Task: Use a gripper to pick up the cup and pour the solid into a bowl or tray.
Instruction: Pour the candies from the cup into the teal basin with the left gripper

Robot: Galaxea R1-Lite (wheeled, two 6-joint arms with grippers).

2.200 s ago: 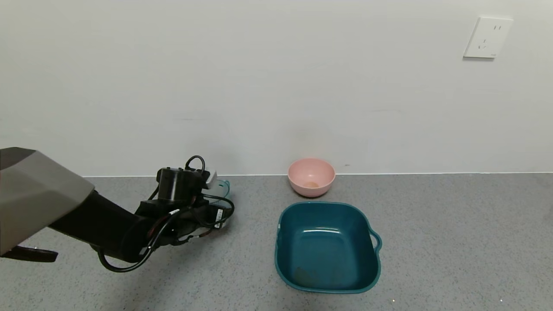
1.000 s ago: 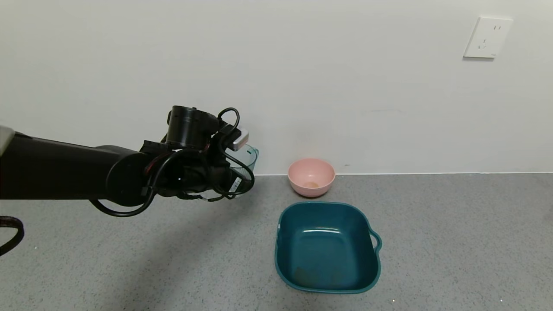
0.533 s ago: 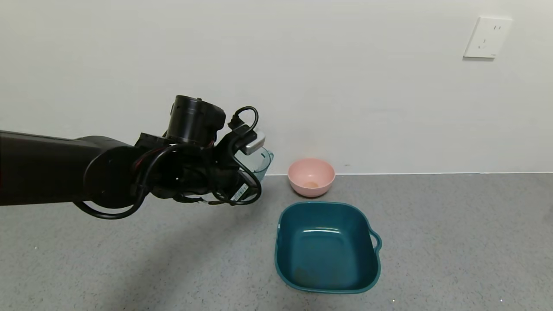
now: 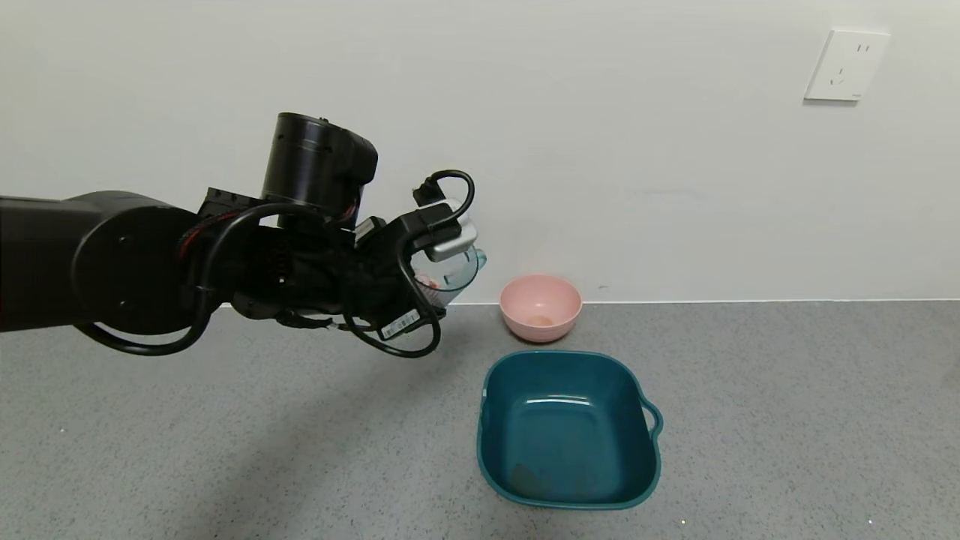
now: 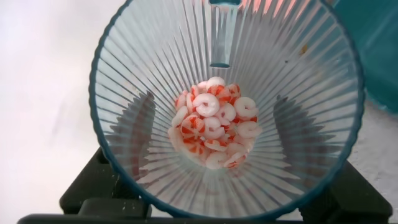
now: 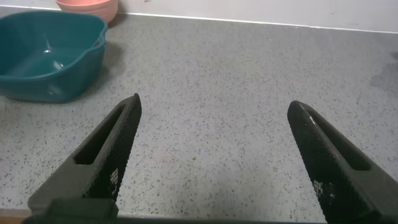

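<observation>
— Where is the cup (image 4: 454, 276) now?

— It is up in the air, well above the grey counter (image 4: 787, 420). The left gripper (image 4: 420, 289) is clamped on it. From the teal basin (image 4: 568, 429), the cup is to the left and higher, not over the basin.

— Is it upright?

— It is tipped well over, with the rim towards the pink bowl (image 4: 541, 306). In the left wrist view I look straight into the cup (image 5: 227, 109), and the white and orange-red discs (image 5: 214, 129) lie in a heap at its bottom. The black fingers (image 5: 102, 186) press on the ribbed wall from both sides.

— And the basin?

— It stands on the counter, and the pink bowl is just behind it, against the wall. I cannot tell if something lies in the basin; there is only a dull patch near its front corner.

— The other arm?

— The right gripper (image 6: 214, 155) is held well above the counter, to the right of the basin (image 6: 46, 53), well apart from it. Its two fingers (image 6: 106, 149) stand wide apart, with nothing between them.
</observation>
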